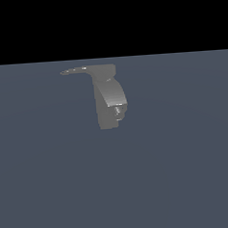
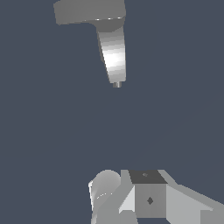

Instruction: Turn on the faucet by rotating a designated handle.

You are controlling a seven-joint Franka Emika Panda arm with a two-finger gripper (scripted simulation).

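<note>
The grey faucet [image 1: 106, 104] stands upright on the floor in the exterior view, its curved spout [image 1: 115, 97] bending down toward the camera. The thin tapering handle [image 1: 74, 70] projects from its top toward the exterior view's left. In the wrist view the faucet [image 2: 113, 52] is seen from above, with the flat handle [image 2: 72, 12] at the frame's edge. My gripper [image 2: 148, 176] shows as one pale block with no gap between the fingers. It holds nothing and is well away from the faucet. The gripper is not in the exterior view.
A flat blue-grey floor [image 1: 177, 169] surrounds the faucet. A pale rounded part of my arm [image 2: 105, 186] sits beside the gripper block in the wrist view.
</note>
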